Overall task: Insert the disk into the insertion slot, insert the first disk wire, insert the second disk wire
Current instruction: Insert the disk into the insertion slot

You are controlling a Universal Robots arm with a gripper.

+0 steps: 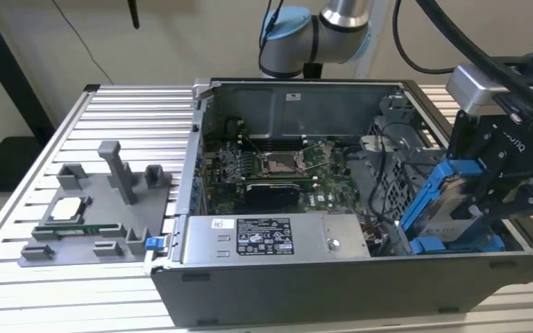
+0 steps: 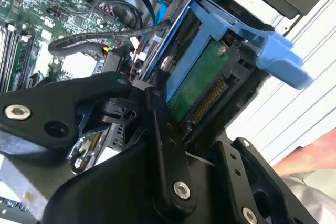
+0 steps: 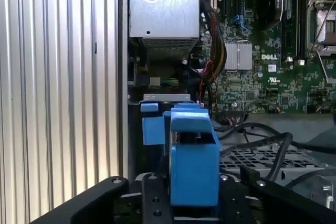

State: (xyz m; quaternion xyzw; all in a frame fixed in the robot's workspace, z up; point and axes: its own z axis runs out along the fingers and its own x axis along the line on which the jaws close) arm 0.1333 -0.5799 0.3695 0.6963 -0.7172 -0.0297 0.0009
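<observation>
One disk (image 1: 454,208) in its blue carrier stands nearly upright at the exterior view's right end of the open computer case (image 1: 341,291), its lower end down inside the case; how far it is seated cannot be told. The gripper (image 1: 488,201) has its black jaws open around the disk, as both wrist views show. Perforated grey metal (image 3: 252,158) and black cables (image 3: 265,135) lie just beside it. Further along are the motherboard (image 1: 276,166) and the grey power-supply box (image 1: 266,239). The case rests on a ribbed desk (image 1: 53,146), near a grey parts tray (image 1: 100,229).
</observation>
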